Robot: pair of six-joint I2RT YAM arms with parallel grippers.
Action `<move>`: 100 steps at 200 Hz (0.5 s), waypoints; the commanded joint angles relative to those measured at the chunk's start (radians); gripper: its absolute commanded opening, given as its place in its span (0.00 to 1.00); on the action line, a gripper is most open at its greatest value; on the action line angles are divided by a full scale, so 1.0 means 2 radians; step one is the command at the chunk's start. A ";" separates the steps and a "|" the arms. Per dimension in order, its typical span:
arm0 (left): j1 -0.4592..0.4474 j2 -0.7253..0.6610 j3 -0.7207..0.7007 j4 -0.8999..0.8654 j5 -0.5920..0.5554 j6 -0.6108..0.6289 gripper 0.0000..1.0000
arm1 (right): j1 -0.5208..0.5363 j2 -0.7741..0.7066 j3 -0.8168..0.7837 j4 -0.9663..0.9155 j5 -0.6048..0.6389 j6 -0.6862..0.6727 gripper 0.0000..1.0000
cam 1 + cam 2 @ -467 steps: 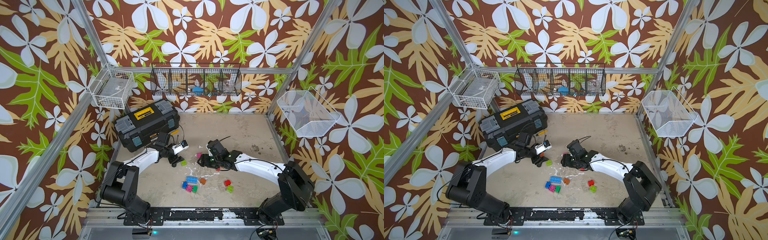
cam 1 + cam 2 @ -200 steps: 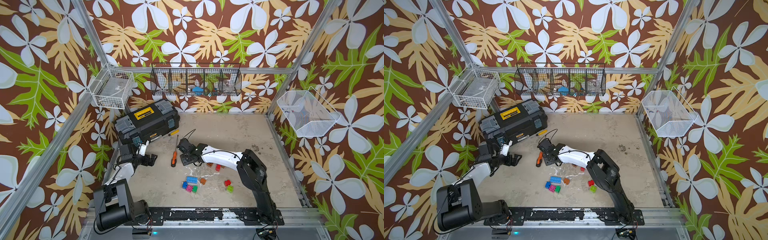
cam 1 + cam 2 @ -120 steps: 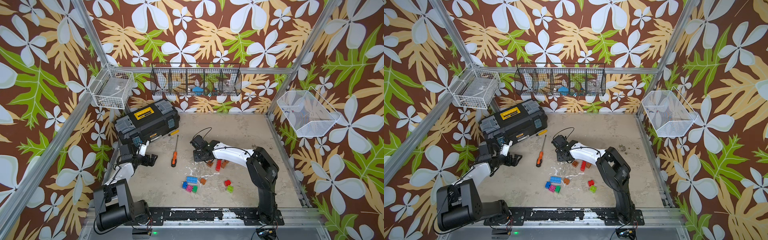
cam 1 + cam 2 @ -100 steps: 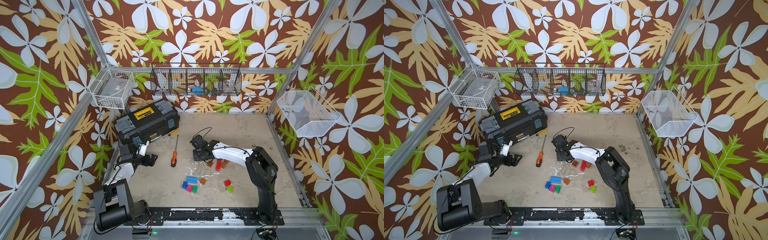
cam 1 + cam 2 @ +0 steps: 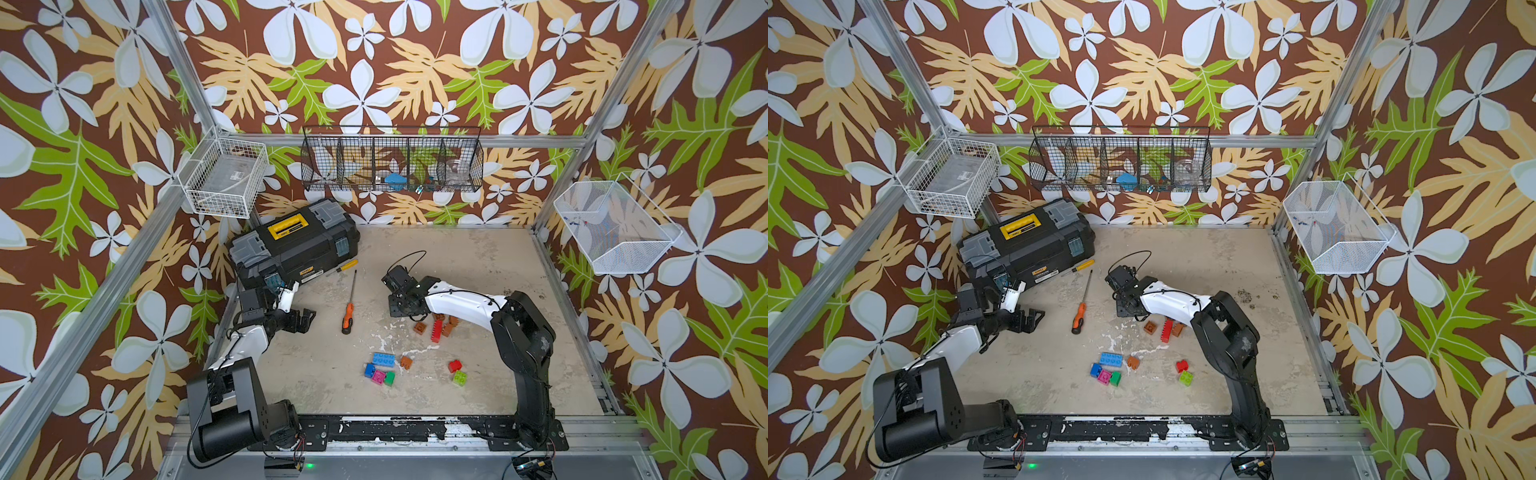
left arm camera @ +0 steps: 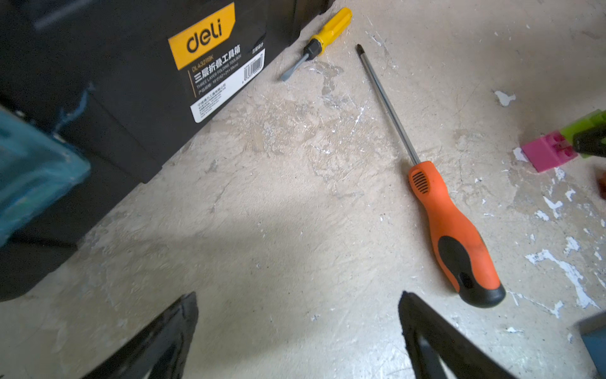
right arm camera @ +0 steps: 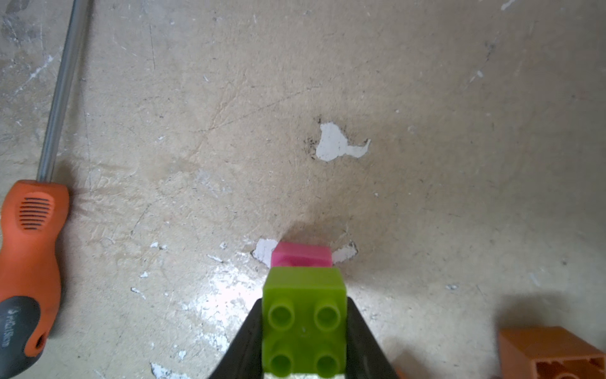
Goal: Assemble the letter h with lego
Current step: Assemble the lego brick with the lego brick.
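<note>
Your right pincer (image 7: 304, 331) squeezes a green-and-pink stack (image 7: 303, 288) near the screwdriver (image 7: 31, 246); your left pincer (image 6: 298, 302) gapes empty. Most bricks (image 5: 383, 359) lie loose, so little is built.

The toolbox (image 6: 131, 85) bears "deli" and "THREE LAYER FOLDING TOOL BOX"

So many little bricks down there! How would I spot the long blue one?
From the black toolbox in the far corner, follow the orange-handled screwdriver toward the near edge. Past its handle lies the long blue brick, the only elongated piece beside the blue, pink and green cubes.
</note>
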 commanded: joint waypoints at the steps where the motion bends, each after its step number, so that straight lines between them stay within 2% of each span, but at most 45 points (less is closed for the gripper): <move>1: 0.000 0.000 0.003 -0.004 0.009 0.006 1.00 | -0.001 0.008 0.000 -0.004 0.008 -0.005 0.36; 100: 0.001 -0.001 0.002 -0.005 0.012 0.009 1.00 | -0.001 0.015 -0.004 -0.003 -0.008 0.001 0.38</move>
